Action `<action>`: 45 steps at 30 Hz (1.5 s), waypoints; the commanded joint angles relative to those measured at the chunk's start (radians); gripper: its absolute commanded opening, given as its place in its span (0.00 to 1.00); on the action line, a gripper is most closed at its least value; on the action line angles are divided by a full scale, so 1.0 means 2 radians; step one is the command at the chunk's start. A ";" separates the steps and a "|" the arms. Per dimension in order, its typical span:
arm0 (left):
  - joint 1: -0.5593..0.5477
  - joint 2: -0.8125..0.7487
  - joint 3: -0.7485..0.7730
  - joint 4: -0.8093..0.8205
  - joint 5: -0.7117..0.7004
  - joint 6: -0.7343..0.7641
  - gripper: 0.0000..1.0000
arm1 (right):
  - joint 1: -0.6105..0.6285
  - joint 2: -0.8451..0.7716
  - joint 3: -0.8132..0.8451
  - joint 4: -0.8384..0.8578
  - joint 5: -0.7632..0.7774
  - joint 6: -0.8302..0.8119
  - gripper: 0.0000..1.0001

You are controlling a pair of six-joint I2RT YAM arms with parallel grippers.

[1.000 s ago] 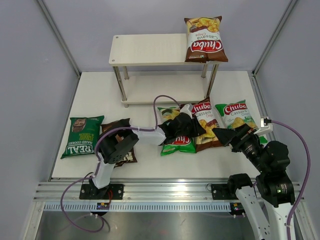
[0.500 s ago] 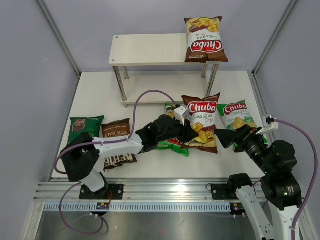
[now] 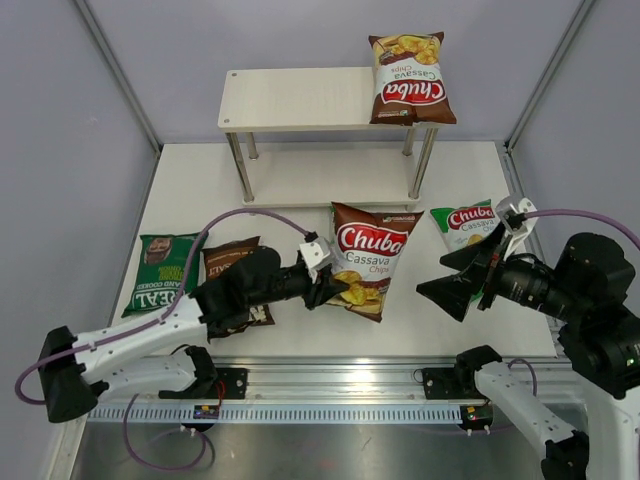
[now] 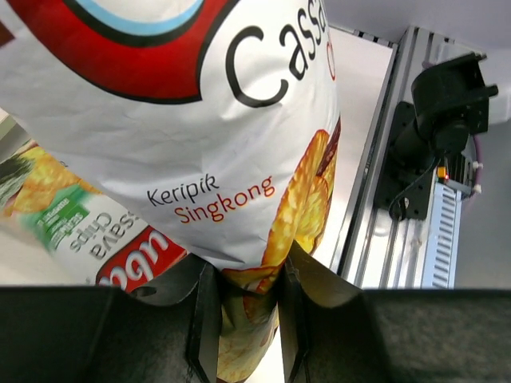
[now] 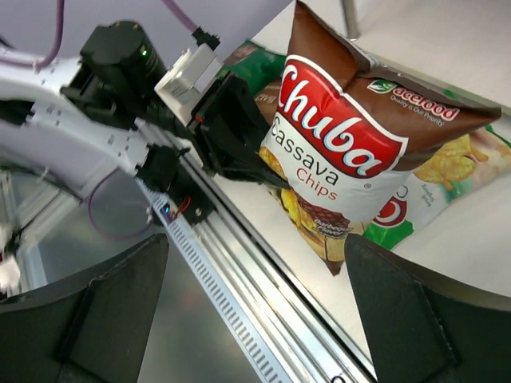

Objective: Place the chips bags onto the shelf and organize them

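From above: the shelf [image 3: 300, 98] stands at the far side of the table [image 3: 290, 170], with one brown Chuba, the shelf bag [image 3: 410, 80], on the right end of its top board; the left claw [image 3: 335, 288] reaches across mid-table and pinches the lower corner of a second brown Chuba, the held bag [image 3: 368, 255], which is lifted and tilted in front of the shelf's right legs; the right claw [image 3: 450, 282] hangs near it on the right, spread wide and holding nothing; a green bag [image 3: 465, 224] lies flat on the table, partly hidden by that arm; the REAL bag [image 3: 160, 272] lies at the left, and the Kettle bag [image 3: 232, 262] just beside it is half covered by the left arm.

Left wrist: both fingers [image 4: 204, 319] are partly closed, squeezing the held bag's [image 4: 200, 144] crumpled lower corner; a second green bag [image 4: 64, 227] lies underneath; the rail [image 4: 375, 231] runs along the right.

Right wrist: its own fingers [image 5: 88, 319] stand far apart with nothing between; the held bag [image 5: 351, 152] hangs ahead, gripped at its lower corner by the left claw [image 5: 267, 171], above the second green bag [image 5: 451, 169].
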 commanded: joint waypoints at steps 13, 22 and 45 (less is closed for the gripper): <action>-0.113 -0.151 -0.021 -0.129 -0.063 0.014 0.06 | 0.156 0.289 0.226 -0.110 0.010 -0.175 0.99; -0.118 -0.211 -0.065 -0.085 -0.032 0.014 0.06 | 0.229 0.266 0.102 -0.099 -0.002 -0.187 1.00; -0.118 -0.245 -0.083 -0.056 0.016 0.022 0.01 | 0.262 0.271 0.021 -0.050 -0.060 -0.204 0.75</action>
